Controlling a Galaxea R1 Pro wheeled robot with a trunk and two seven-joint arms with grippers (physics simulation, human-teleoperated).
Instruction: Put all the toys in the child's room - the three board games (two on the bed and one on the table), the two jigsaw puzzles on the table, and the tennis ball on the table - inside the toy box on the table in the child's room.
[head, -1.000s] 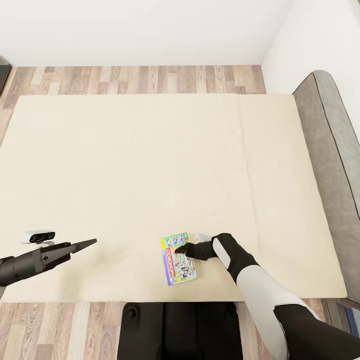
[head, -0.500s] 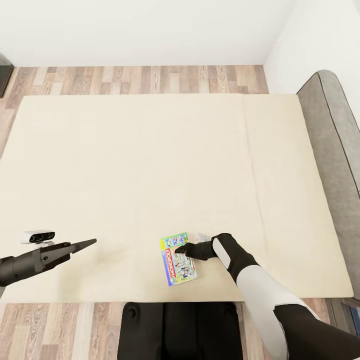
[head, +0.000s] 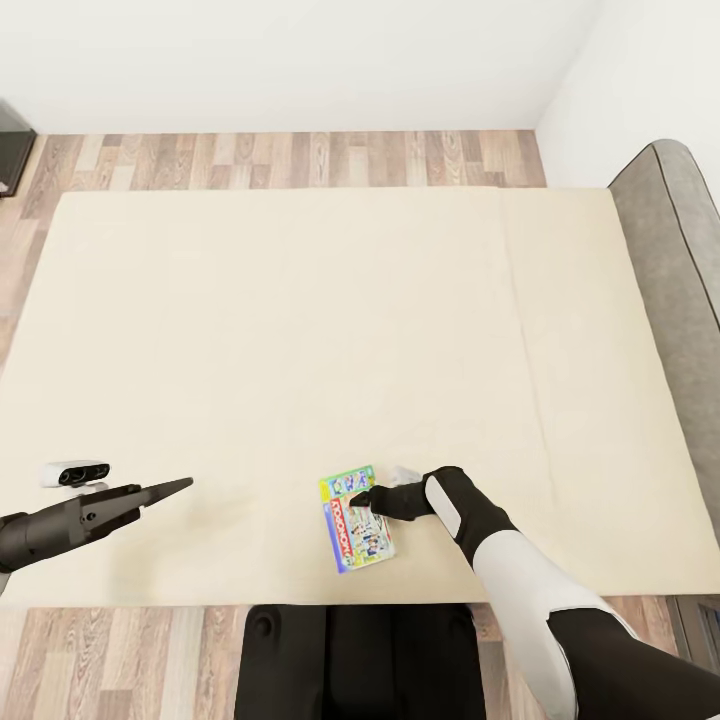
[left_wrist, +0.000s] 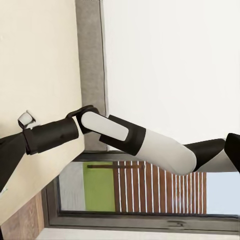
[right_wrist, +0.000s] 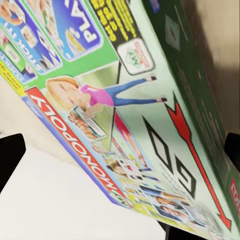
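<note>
One board game is held over the beige bed (head: 300, 330) near its front edge: a Monopoly box with a green end (head: 348, 482) and a red title strip. My right gripper (head: 362, 497) reaches in from the right and is shut on the game's right edge. Up close, the green lid (right_wrist: 125, 100) with its red strip spans between the dark fingers (right_wrist: 11, 160). My left gripper (head: 186, 485) hovers open over the mattress, well to the left of the game. The toy box, the table, the jigsaw puzzles and the tennis ball are out of view.
The grey headboard (head: 675, 230) runs along the bed's right side. Wood-plank floor (head: 300, 160) lies beyond the bed, before a white wall. A dark cabinet corner (head: 10, 140) shows at far left. A dark-framed window (left_wrist: 150, 190) appears past my right arm (left_wrist: 125, 137).
The whole view has shifted: bed and headboard sit further right in the picture. Both arms and the game keep the same places in the picture.
</note>
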